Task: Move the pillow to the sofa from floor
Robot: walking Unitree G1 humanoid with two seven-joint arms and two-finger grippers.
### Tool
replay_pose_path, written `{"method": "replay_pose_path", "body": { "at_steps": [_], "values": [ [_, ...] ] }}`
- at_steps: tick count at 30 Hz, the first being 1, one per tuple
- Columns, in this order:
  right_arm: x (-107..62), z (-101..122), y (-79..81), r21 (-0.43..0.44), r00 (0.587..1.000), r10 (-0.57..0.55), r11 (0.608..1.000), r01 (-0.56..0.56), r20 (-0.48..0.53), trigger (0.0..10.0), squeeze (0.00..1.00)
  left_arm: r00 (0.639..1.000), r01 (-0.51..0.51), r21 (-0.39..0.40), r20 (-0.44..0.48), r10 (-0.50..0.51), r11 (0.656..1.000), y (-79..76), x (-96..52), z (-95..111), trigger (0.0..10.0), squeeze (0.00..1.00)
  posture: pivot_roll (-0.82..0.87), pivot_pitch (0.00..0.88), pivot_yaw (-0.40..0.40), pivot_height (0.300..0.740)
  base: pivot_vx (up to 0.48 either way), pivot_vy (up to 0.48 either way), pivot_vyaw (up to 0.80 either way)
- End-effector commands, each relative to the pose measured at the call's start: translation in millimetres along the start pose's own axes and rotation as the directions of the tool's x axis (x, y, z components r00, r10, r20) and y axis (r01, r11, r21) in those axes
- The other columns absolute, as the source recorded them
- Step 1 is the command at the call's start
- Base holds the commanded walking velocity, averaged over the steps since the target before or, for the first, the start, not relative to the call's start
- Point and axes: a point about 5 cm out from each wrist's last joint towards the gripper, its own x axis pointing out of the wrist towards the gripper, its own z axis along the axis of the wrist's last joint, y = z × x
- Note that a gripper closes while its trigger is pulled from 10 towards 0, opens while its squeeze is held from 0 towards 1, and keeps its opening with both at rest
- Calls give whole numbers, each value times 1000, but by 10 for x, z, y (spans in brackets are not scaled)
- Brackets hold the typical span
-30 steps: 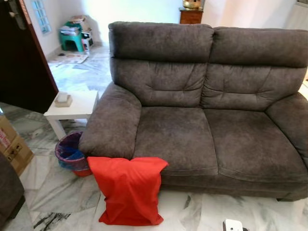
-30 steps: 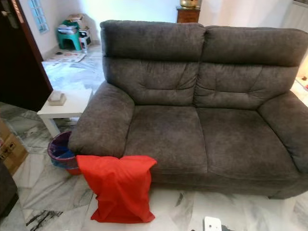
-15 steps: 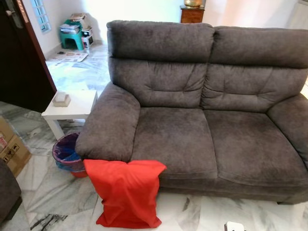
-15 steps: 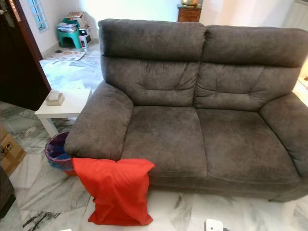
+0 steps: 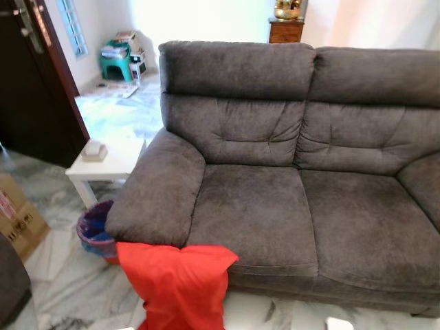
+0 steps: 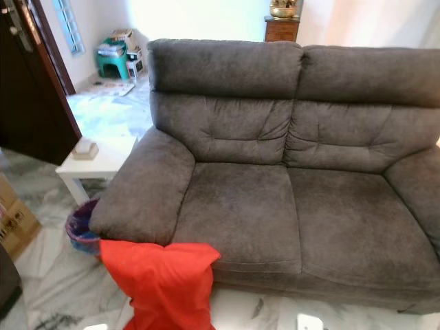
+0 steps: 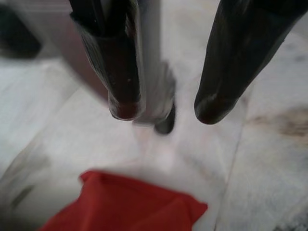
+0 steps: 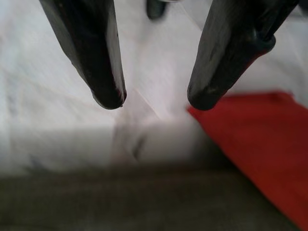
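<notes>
red fabric pillow (image 5: 177,285) on the white marble floor (image 5: 69,275), upright, top edge leaning against the front of the dark grey two-seat fabric sofa (image 5: 275,172), at the base of its left armrest and the left seat cushion; lower end cut off by the frame edge. both seat cushions bare. left of the sofa: small white square side table (image 5: 110,165) carrying a small beige box-like item (image 5: 93,150), too small to identify further. purple-lined waste bin (image 5: 96,230) on the floor between table and armrest, just beside the pillow's upper left corner. cardboard box (image 5: 19,218) at far left, dark brown door (image 5: 34,82) behind it. further back, green plastic stool (image 5: 115,63) with stacked items on top, near the wall. wooden cabinet (image 5: 285,30) behind the sofa back with a gold-coloured vessel on it. left gripper (image 7: 163,113) seen in left wrist view: two black fingers parted with a clear gap, nothing between them, hanging above marble floor with a corner of the red pillow beyond the tips; view blurred. right gripper (image 8: 156,102) in right wrist view: fingers likewise spread apart, holding nothing, above the floor; red pillow edge beside one fingertip, not touching as far as can be judged; dark grey sofa fabric along the near edge, blurred.
</notes>
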Motion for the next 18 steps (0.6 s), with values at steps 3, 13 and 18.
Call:
{"method": "replay_pose_path", "body": {
  "at_steps": [3, 13, 18],
  "values": [
    [-46, -109, -136, -1, 999, -35, 999, 35, -29, 10000, 0, 1000, 9, -11, 22, -9, 1000, 15, 7, 69, 10000, 0, -51, 32, -23, 740, 296, 0, 0],
    [-49, -110, -130, -27, 1000, -20, 999, 20, -22, 10000, 0, 1000, -5, -11, 22, 5, 1000, 84, -3, 61, 10000, 0, -46, 32, -28, 740, 30, 0, 781],
    [-47, -101, -126, -34, 1000, -23, 999, 23, -16, 10000, 0, 1000, -5, -5, 23, 5, 1000, 84, -3, 62, 10000, 0, -46, 31, -26, 740, 0, 0, 800]
  ]
}}
